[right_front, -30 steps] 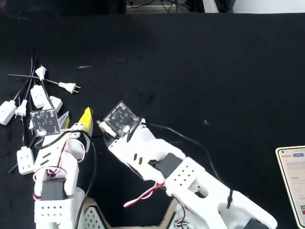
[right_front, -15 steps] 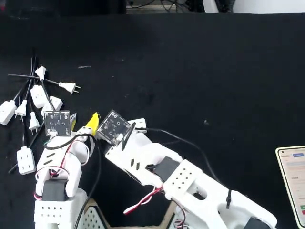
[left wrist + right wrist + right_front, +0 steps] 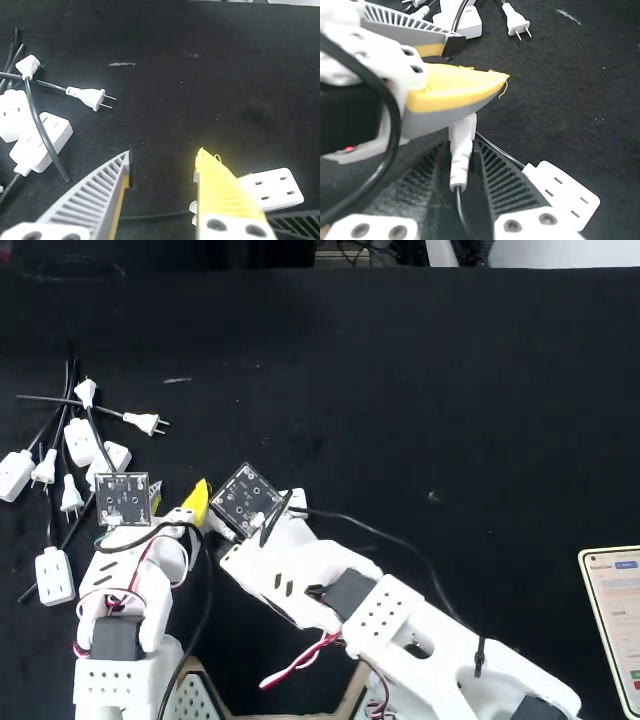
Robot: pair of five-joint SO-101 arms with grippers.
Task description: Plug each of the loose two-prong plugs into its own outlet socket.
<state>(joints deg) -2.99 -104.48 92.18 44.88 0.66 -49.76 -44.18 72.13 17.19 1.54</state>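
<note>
A white two-prong plug point(image 3: 457, 167) is pinched in the right tool point(image 3: 462, 147). It is held near the tabletop's point(image 3: 450, 390) edge where the arms stand, toward the left side. A white outlet socket point(image 3: 565, 200) is seen lying just beside it. The left tool point(image 3: 162, 157) is partly open, and its yellow finger point(image 3: 220, 190) is held right by the pinched plug. More plugs and sockets point(image 3: 70, 450) are piled by the left edge. One loose plug point(image 3: 90, 96) is laid at the pile's side.

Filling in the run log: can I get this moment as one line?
right hand: shut on plug | left hand: open | outlet: beside right hand, visible sockets empty
</note>
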